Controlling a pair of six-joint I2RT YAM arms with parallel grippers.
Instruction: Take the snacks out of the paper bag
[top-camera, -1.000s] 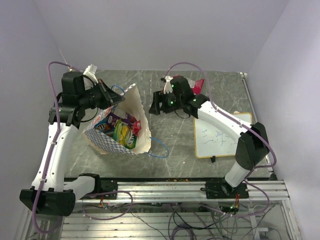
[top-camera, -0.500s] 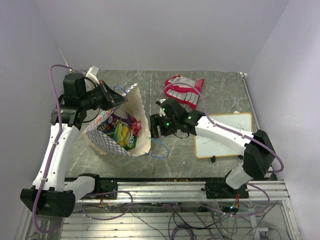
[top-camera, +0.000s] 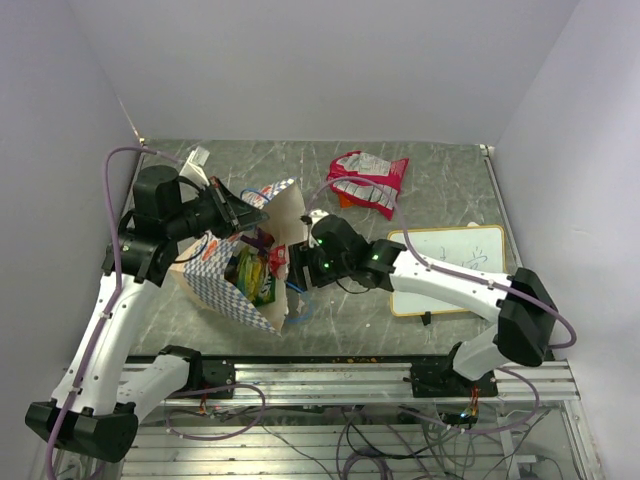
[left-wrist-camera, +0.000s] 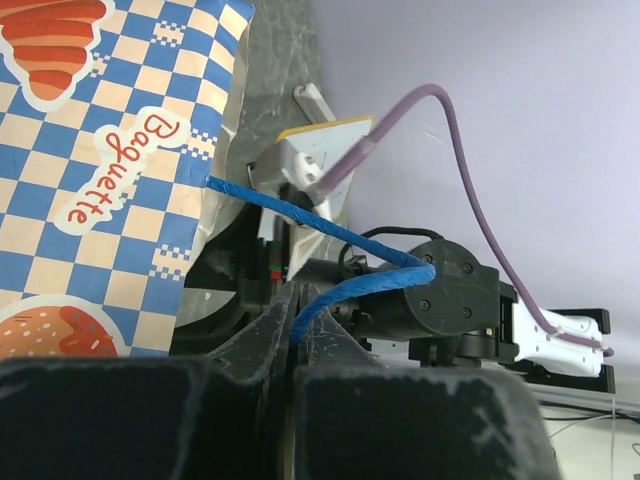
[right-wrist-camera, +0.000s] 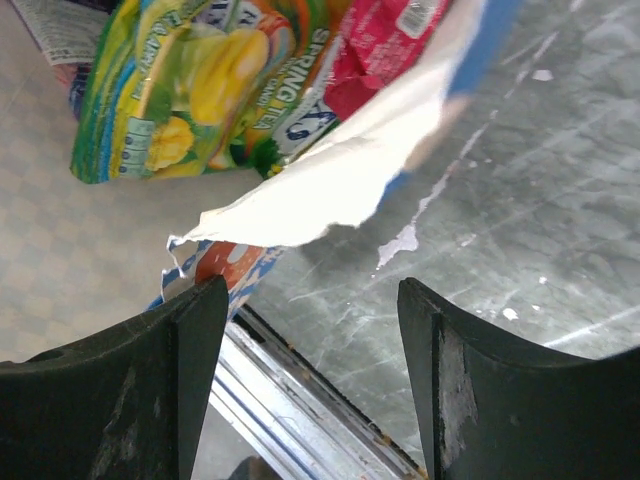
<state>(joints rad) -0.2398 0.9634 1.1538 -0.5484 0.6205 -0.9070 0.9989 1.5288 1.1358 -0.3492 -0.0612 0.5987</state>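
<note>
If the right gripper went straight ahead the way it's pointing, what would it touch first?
Most likely the torn cream edge of the blue-checkered paper bag, just ahead of the open fingers of the right gripper; the green-yellow foil packet sits just beyond. Depth is unclear.

right fingers (right-wrist-camera: 190, 380) moved toward the front, now at paper bag (top-camera: 235, 305) mouth; bag pulled rightward, tilted.

The grey marbled table (top-camera: 450, 170) bears a paper bag (top-camera: 228, 298), red-and-white packet (top-camera: 368, 180) and whiteboard (top-camera: 445, 268).
</note>
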